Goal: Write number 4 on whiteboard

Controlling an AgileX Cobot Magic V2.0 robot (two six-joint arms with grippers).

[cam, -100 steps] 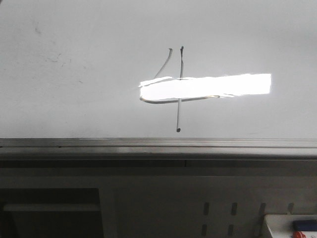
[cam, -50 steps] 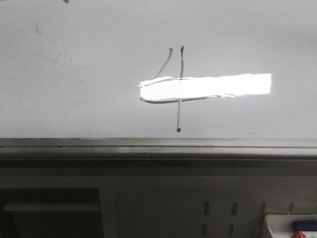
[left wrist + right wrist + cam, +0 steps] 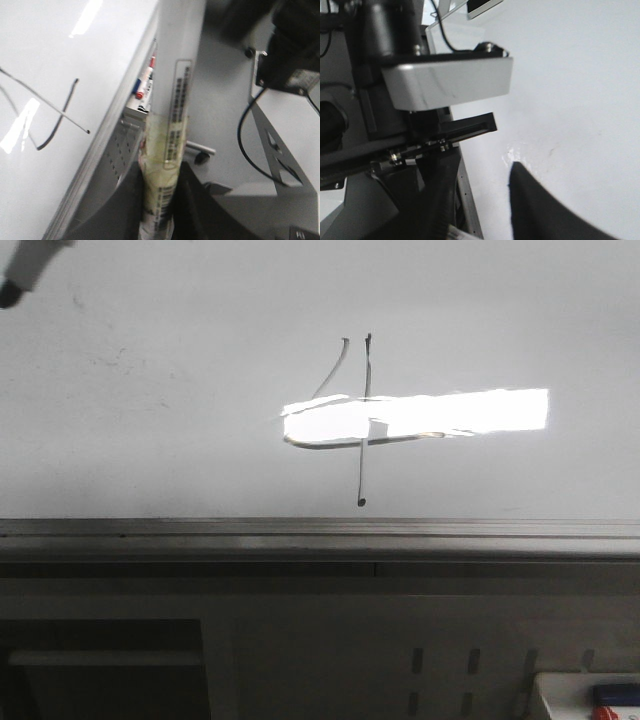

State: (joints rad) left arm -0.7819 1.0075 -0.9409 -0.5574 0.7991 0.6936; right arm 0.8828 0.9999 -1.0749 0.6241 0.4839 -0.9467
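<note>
Number 4: slant, bar, long vertical all drawn mid-whiteboard; task judged essentially complete. Left gripper clamped on marker, clear of number 4. Right gripper: gap between fingers, holding nothing.

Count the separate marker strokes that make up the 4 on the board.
3. A short slanted stroke at upper left, a horizontal bar mostly lost in the glare patch, and a long vertical stroke crossing it. Glare may hide more.

Open whiteboard, one marker intruding

The whiteboard lies bare around the number 4; a marker tip occupies its upper-left corner.
</note>
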